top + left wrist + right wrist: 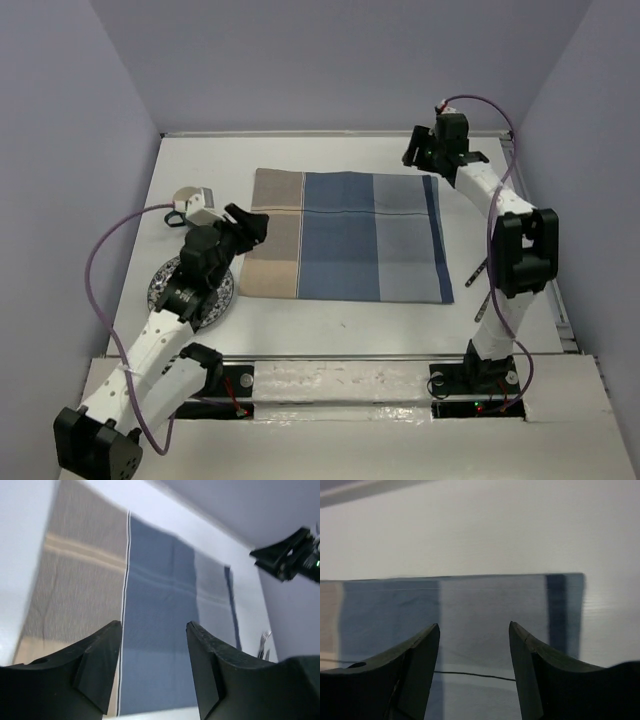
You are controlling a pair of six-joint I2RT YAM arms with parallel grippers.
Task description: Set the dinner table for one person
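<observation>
**Both arms poised over the laid cloth.** The left fingers (97, 665) stand apart with nothing between them, just short of the tan edge of the placemat (345, 235). The right fingers (415, 670), likewise apart and empty, hang over its blue far corner. The placemat lies flat below and ahead of both pairs, so it is judged to be in place as the base of the setting. The tabletop (340, 320), the surface to be set, extends beneath and around both pairs of fingers. A patterned plate (158, 284) lies behind the left fingers, its centre covered by that arm. What looks like a fork (478, 272) lies on bare tabletop behind the right fingers, beside the blue edge; it is too thin to tell whether there is more than one. A small grey object (187, 197), outboard of the left fingers, looks like a mug.
</observation>
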